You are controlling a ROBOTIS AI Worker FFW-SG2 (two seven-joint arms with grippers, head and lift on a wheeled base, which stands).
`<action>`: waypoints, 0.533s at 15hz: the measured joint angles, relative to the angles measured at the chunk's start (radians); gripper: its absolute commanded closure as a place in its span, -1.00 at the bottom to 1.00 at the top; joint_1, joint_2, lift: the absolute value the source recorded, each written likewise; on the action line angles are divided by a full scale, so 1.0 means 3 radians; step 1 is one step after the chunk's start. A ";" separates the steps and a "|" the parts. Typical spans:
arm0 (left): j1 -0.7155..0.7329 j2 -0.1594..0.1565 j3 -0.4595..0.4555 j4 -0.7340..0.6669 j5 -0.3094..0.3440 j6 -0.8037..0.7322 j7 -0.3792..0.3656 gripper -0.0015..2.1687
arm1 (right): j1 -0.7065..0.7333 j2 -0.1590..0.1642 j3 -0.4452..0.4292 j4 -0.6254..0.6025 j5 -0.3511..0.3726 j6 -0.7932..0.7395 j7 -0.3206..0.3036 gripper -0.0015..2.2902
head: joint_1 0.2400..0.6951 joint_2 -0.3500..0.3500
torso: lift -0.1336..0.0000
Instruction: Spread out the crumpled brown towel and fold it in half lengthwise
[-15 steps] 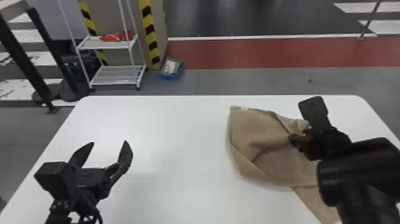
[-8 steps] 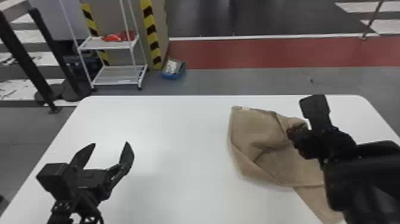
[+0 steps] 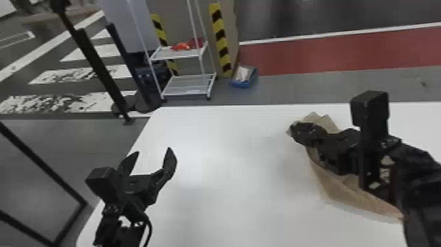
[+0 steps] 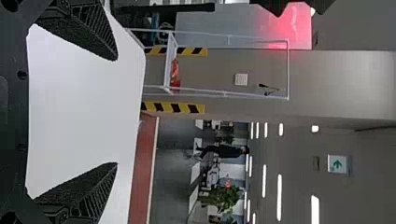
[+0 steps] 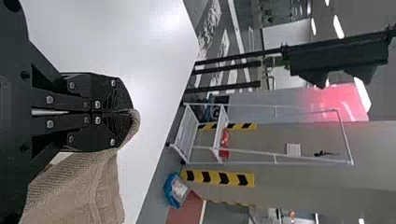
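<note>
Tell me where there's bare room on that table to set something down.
The big bare patch of white table lies between the left pincer and the towel, running back to the far edge. It's crowded on the right, where the right pincer grips the towel and its arm hangs over it.

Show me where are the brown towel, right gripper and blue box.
Brown towel (image 5: 70, 186): right wrist view, hanging cloth.
Right gripper (image 5: 127, 111): right wrist view, between its fingertips.
Blue box (image 3: 241, 84): head view, near wall.

Bright ceiling lights (image 4: 279, 197), pale glare on table (image 3: 197, 177), seemingly faint shadow beside towel (image 3: 344, 193)
</note>
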 measured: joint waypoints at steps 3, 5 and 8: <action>0.0043 -0.0023 0.0294 -0.0064 0.0131 0.0060 -0.0004 -0.93 | -0.0165 0.0000 0.0313 0.0530 -0.0021 -0.0604 0.0051 0.24 | 1.00 1.00 | -0.86; 0.0079 -0.0047 0.0446 -0.0143 0.0198 0.0117 -0.0004 -0.93 | -0.0316 0.0000 0.0530 0.0954 -0.0041 -0.1164 0.0078 0.24 | 1.00 1.00 | -0.86; 0.0130 -0.0076 0.0572 -0.0219 0.0254 0.0151 -0.0004 -0.93 | -0.0473 0.0000 0.0790 0.1358 -0.0215 -0.1686 0.0103 0.24 | 0.94 1.00 | -0.86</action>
